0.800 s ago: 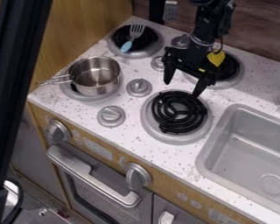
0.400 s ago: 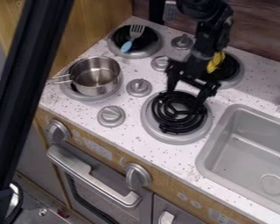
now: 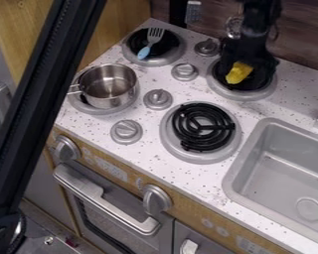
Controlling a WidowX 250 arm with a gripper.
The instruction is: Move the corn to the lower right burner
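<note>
I have the black gripper (image 3: 248,68) close around the yellow corn (image 3: 238,73) at the upper right burner (image 3: 244,95), presumably to carry it to the lower right burner (image 3: 202,127), but cannot tell whether it's clenched.

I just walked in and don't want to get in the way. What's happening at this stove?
A robot arm has its gripper over the upper right burner, right at the yellow corn. The corn is to go to the lower right burner, which holds nothing. I can't tell whether it's gripped.
</note>
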